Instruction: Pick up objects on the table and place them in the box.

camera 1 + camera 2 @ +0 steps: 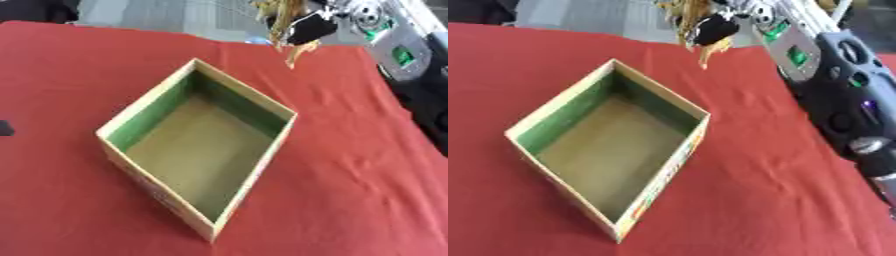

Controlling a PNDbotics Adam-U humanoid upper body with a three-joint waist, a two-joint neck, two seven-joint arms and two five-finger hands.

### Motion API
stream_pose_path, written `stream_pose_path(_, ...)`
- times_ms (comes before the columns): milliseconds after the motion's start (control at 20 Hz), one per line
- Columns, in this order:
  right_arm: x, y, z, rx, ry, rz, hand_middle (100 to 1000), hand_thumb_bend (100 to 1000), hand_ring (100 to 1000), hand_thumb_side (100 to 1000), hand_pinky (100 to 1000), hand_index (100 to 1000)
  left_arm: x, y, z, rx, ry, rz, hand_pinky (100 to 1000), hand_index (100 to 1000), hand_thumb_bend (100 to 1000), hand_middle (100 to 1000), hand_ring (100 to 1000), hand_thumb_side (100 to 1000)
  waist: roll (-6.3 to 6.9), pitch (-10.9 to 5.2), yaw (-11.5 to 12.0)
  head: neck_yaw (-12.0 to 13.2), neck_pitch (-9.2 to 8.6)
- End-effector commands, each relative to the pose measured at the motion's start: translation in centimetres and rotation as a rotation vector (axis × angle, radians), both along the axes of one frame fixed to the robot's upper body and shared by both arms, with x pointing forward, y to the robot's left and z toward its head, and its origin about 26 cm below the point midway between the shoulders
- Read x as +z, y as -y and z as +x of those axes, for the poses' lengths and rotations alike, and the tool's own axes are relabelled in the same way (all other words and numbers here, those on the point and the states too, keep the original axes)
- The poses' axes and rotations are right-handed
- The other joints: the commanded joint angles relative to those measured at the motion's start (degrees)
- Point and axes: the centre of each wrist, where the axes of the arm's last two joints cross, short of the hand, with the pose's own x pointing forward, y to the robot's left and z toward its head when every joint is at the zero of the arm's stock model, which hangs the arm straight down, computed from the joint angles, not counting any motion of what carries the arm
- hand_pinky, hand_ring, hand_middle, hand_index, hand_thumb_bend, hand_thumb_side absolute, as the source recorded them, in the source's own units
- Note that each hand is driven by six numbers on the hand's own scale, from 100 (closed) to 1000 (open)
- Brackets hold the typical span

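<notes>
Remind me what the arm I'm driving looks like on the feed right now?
The right arm shows: a silver-grey forearm segment with small green lit markings, then bulky black casing with round joints and a tiny purple light. The right hand is black and holds something yellowish-brown. The left arm is out of view but for a dark tip at the left edge.

Open box (199, 150) alone obstructs the red cloth (350, 165); room all around

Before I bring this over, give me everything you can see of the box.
The box is an open-topped cardboard tray, rectangular, with no lid in view. Its rims are pale tan, its inner walls green and its floor a dull olive brown; the outer wall nearest the camera carries coloured print that I cannot read. It sits flat on the red tablecloth, turned so that a corner points at the camera. It holds nothing, and nothing but the cloth touches it.
</notes>
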Motion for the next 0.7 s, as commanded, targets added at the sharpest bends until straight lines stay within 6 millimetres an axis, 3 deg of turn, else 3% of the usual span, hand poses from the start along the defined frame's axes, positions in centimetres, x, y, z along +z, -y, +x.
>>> stream_pose_path(50, 2.3, -1.5, -2.1, 0.079, 0.065, -0.010, 343, 100, 705, 296, 848, 201, 0.7, 0.0, -0.2, -0.010, 0.025, 0.006, 495, 674, 100, 553, 501, 731, 0.19, -1.61, 0.06, -0.28, 0.57)
stream_pose_path(300, 2.5, -3.5, -3.3, 0.144, 0.054, -0.015, 343, 100, 705, 291, 850, 203, 0.8, 0.0, -0.1, -0.015, 0.030, 0.002, 496, 674, 100, 553, 502, 728, 0.24, -2.06, 0.48, -0.77, 1.03)
stream_pose_path(400, 2.0, -5.0, -3.5, 0.194, 0.027, -0.028, 342, 100, 705, 255, 851, 204, 0.9, 0.1, -0.1, -0.019, 0.033, -0.002, 496, 674, 100, 554, 502, 736, 0.21, -2.39, 0.93, -1.14, 1.36)
stream_pose_path(450, 1.6, -5.7, -3.5, 0.214, 0.010, -0.035, 342, 100, 705, 288, 851, 204, 0.9, 0.1, -0.1, -0.021, 0.035, -0.004, 496, 674, 100, 554, 502, 725, 0.22, -2.52, 1.08, -1.26, 1.47)
stream_pose_path(700, -0.6, -8.4, -3.2, 0.270, -0.036, -0.053, 341, 100, 703, 287, 855, 204, 1.0, 0.0, 0.0, -0.015, 0.050, -0.019, 497, 674, 100, 554, 502, 722, 0.36, -2.89, 1.67, -1.71, 1.65)
